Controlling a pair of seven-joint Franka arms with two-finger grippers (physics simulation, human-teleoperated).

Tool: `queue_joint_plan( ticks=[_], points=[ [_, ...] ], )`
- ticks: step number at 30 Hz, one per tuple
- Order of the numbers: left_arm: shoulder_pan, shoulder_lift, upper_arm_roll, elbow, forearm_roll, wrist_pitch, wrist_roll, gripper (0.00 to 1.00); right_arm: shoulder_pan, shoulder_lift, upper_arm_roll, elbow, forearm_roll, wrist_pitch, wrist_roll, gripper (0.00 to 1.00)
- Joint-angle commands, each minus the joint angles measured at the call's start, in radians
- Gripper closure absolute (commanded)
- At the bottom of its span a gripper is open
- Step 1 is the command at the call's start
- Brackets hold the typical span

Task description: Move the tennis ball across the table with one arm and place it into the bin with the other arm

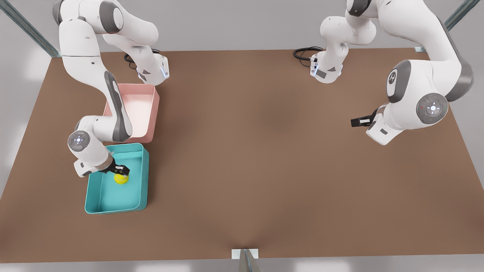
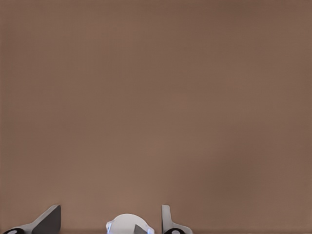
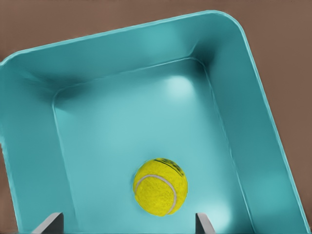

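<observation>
Brown tabletop [image 1: 257,151] against pale grey surroundings, metal struts [image 1: 26,28] at corners.

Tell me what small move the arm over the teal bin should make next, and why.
Probably lift the right pincer straight up out of the bin. Its fingers stand apart with the tennis ball lying between them, apparently released. The left pincer waits over bare table.

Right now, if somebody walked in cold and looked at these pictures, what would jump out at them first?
The bright yellow tennis ball inside the teal bin near the front view's left edge, with the right gripper open just over it. Next, the pale pink bin right behind the teal one. The left gripper waits open above the bare brown table on the front view's right.
</observation>
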Motion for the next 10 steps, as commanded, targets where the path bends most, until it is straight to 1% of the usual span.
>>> queue_joint_plan(
  ticks=[1, 2, 3, 4, 5, 6, 7, 10],
  points=[
    [0.000, -0.001, 0.000, 0.000, 0.002, -0.001, -0.017, 0.00, 0.003, -0.014, 0.023, 0.095, 0.046, -0.356, -0.275, 0.00],
    [0.000, -0.001, -0.001, 0.000, 0.002, -0.001, -0.017, 0.00, 0.007, -0.041, 0.055, 0.234, 0.020, -0.632, -0.142, 0.00],
    [0.000, -0.001, -0.001, 0.000, 0.002, -0.001, -0.017, 0.00, 0.009, -0.127, 0.072, 0.271, -0.006, -0.725, -0.122, 0.00],
    [0.000, -0.001, -0.001, 0.000, 0.002, -0.002, -0.019, 0.00, 0.009, -0.199, 0.070, 0.271, -0.014, -0.725, -0.117, 0.00],
    [0.000, -0.001, -0.001, 0.000, 0.004, -0.002, -0.019, 0.00, 0.009, -0.281, 0.064, 0.268, -0.015, -0.778, -0.119, 0.00],
    [0.000, -0.001, -0.001, 0.002, 0.004, -0.002, -0.019, 0.00, 0.010, -0.323, 0.063, 0.271, -0.008, -0.841, -0.119, 0.00],
    [0.000, -0.001, -0.001, 0.002, 0.005, -0.001, -0.019, 0.00, 0.011, -0.322, 0.063, 0.319, -0.006, -0.904, -0.116, 0.00],
    [0.000, -0.001, -0.001, 0.003, 0.005, -0.001, -0.019, 0.00, 0.014, -0.288, 0.063, 0.393, -0.009, -0.956, -0.116, 0.00]
  ],
)
